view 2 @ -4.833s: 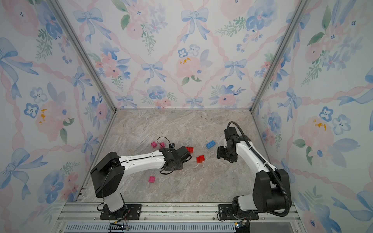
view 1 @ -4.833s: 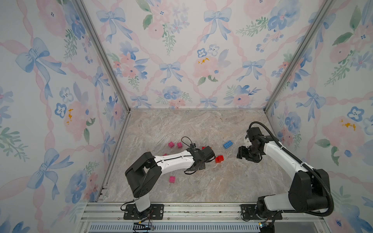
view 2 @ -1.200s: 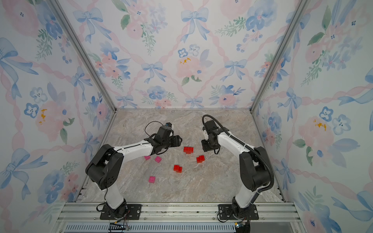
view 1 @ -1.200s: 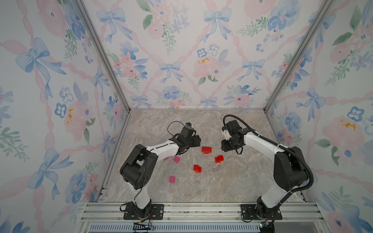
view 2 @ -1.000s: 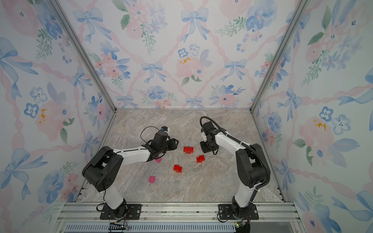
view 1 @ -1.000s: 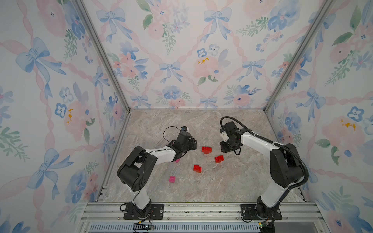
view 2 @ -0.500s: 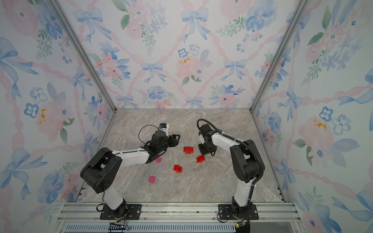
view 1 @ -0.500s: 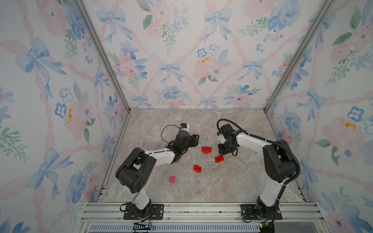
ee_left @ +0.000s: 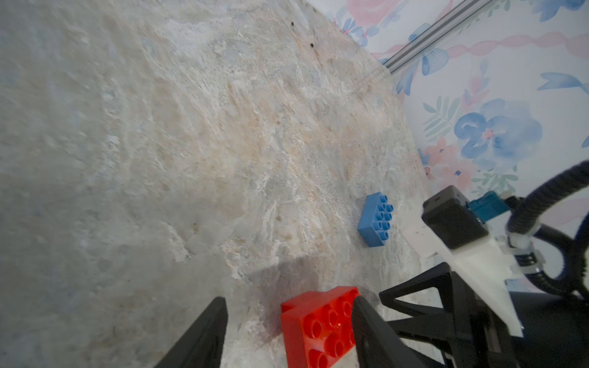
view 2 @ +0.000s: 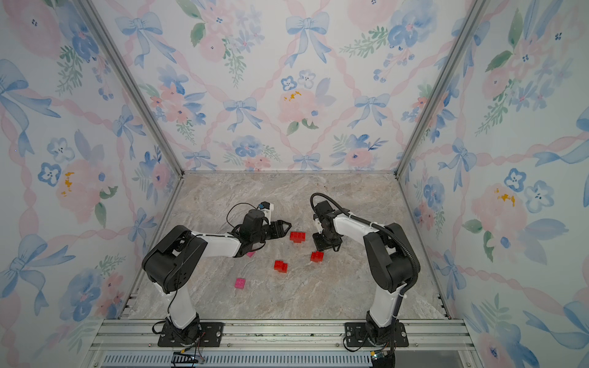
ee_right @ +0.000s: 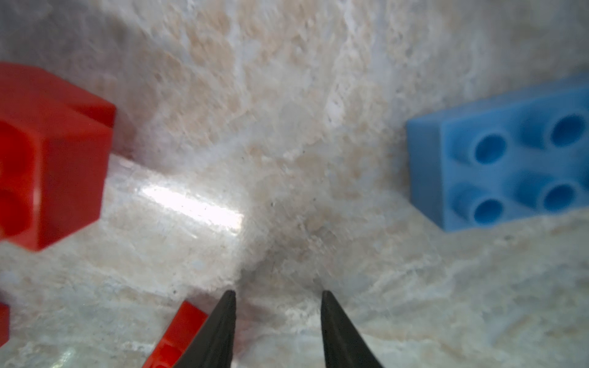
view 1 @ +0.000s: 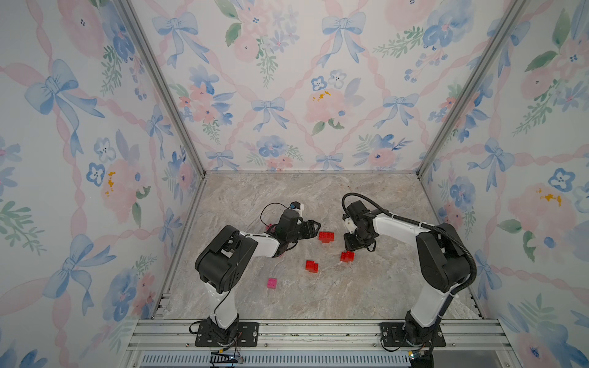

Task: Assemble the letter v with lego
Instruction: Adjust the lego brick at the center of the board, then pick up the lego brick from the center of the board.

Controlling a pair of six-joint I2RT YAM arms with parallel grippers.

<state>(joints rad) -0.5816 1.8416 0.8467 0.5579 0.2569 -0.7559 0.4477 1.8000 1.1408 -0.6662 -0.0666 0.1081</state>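
Left gripper [ee_left: 288, 301]: jaws well apart; the red brick [ee_left: 322, 325] lies on the table just beyond the fingertips, clear of both fingers. You grip nothing.
Right gripper [ee_right: 277, 296]: jaws partly apart over the floor [ee_right: 287, 159]; nothing held.
Blue brick [ee_right: 510, 165]: long, studded, lying flat; you see it only from the wrists, cut off by one frame edge.
Half-hidden: a pink brick [view 2: 250, 254] peeps from under the left arm [view 2: 220, 243].
Loose lego: second red brick [view 1: 346, 256] just beside the right gripper; third red brick [view 1: 311, 266] and lone pink brick [view 1: 272, 283] nearer the rail [view 1: 318, 328].
Open room: marbled, faintly glossy floor lies bare toward the back wall [view 1: 287, 127].
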